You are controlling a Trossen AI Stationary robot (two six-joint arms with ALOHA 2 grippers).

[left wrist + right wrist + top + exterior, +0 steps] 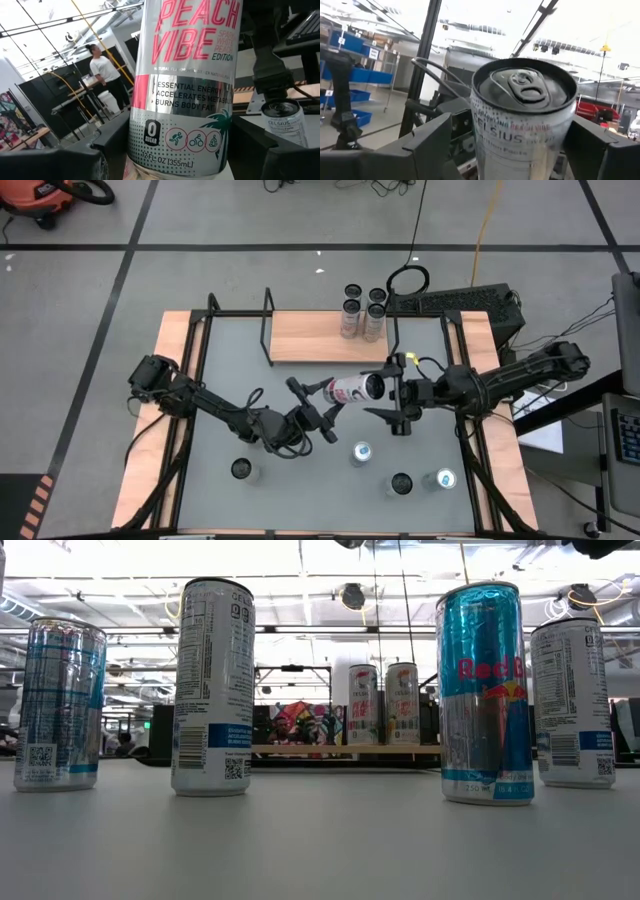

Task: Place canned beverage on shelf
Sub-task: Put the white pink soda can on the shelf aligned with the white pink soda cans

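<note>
The left [318, 402] claw pinches one can [353, 389], the right still open around its top; four cans [362, 312] stand on the shelf [310, 337] beyond, four [400, 483] on the desk [220, 400].

Four cans [363, 311] stand on the shelf [310, 337]; four more cans [361, 452] near the table's front.

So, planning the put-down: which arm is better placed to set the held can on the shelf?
Right, probably. The right gripper brackets the can's top, nearer the shelf than the left gripper.
</note>
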